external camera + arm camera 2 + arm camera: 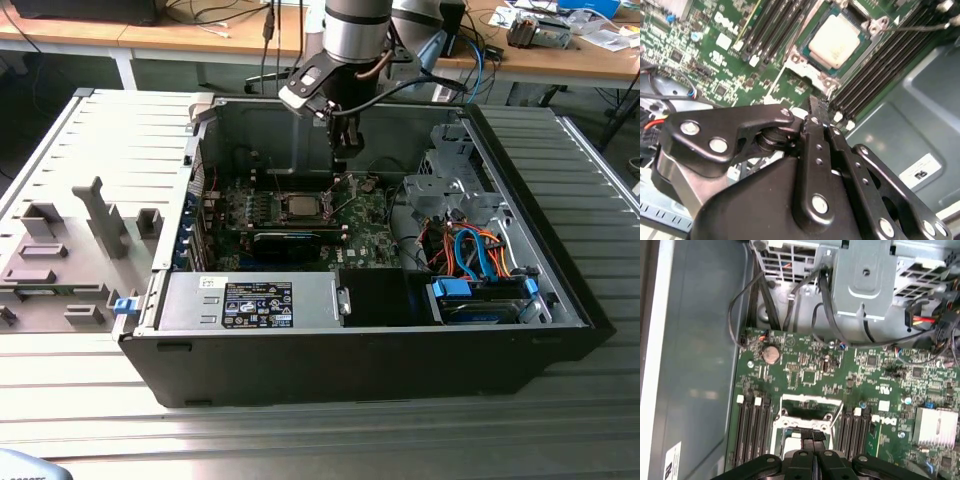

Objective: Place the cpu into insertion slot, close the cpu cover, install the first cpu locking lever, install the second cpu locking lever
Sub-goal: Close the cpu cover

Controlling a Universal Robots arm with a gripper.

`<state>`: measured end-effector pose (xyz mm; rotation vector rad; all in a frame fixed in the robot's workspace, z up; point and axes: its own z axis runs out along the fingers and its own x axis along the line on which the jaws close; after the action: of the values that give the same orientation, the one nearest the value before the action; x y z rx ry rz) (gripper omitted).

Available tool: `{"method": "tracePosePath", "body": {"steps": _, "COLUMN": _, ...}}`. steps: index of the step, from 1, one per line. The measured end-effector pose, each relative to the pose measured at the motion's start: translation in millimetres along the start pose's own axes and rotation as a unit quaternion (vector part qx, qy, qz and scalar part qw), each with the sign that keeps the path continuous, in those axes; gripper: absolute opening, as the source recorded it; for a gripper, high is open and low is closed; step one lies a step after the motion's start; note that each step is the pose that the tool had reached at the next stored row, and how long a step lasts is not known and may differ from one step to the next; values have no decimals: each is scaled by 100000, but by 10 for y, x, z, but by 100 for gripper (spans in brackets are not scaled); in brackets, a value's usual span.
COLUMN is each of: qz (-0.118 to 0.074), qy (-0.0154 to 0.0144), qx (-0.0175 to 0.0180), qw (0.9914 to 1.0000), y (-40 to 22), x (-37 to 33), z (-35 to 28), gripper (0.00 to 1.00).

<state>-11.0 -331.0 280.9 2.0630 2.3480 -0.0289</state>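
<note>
Inside the case [330, 370], the cpu [836, 40] lies flat in its socket on the board [810, 370], with the metal cover frame swung up open to one side. Just beside the socket hangs the gripper [815, 107], fingers pressed together with nothing between them. Its tips sit low over the board, near the socket's corner and the memory slots [875, 70]. A thin wire lever [920, 26] reaches out from one side of the socket. The main risk, judging from this, is a slip: closed tips pushing on so thin a wire could skate off and strike the slots or the small parts around the socket. A lever driven down without catching its hook would spring back, and uneven force on the cover could load the cpu crookedly — bending the contacts beneath.
</note>
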Motion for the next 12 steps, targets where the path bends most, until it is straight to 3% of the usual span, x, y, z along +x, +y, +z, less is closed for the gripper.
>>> {"method": "tracePosePath", "body": {"steps": 12, "qz": 155, "qy": 6, "qx": 68, "qw": 100000, "y": 334, "x": -70, "z": 34, "gripper": 11}}
